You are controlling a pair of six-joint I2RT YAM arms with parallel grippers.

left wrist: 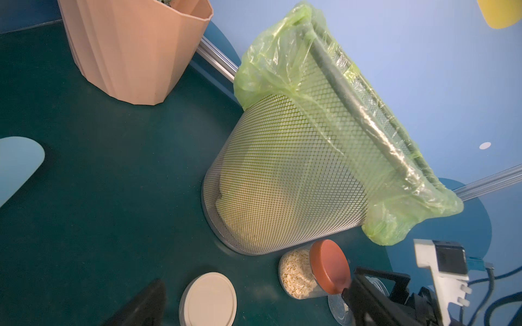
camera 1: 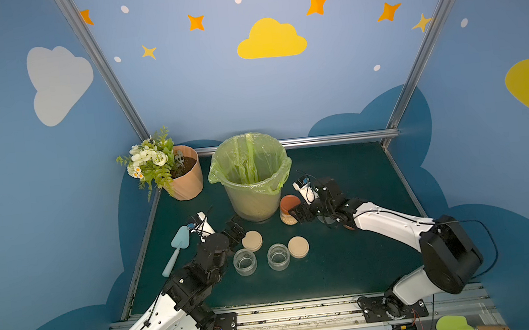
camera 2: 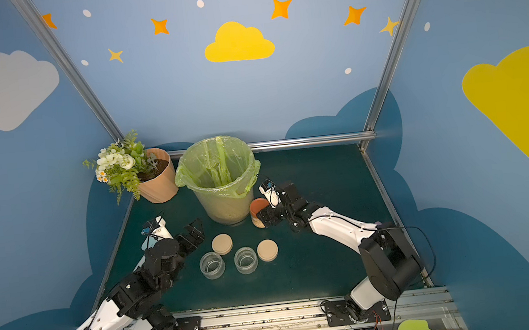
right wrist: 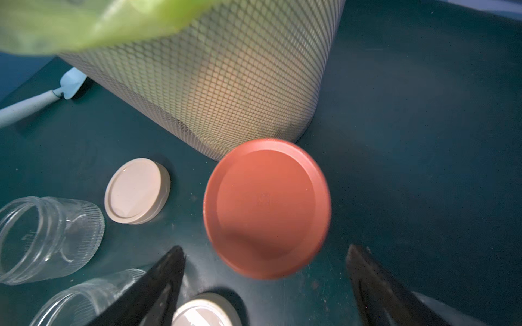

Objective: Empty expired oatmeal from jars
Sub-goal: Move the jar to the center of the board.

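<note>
While R-wrist shows only rust-orange round lid (right wrist: pixel 267 209) between spread right gripper (right wrist: pixel 264 247) jaws, L-wrist shows pale flaky oatmeal (left wrist: pixel 296 275) beneath; left gripper (camera 2: pixel 200 231) spread wide; green-bagged mesh bin (camera 1: pixel 254 203) just beside.

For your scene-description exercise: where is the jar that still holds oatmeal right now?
In a top view the orange-lidded jar sits just right of the green-bagged bin, close to its base, with the right gripper at its side.

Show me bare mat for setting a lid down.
Free: dark green mat between the right-hand beige round lid and the right arm, and the back right corner behind that arm. Crowded: from the green-bagged mesh bin to the empty clear glass jars.
</note>
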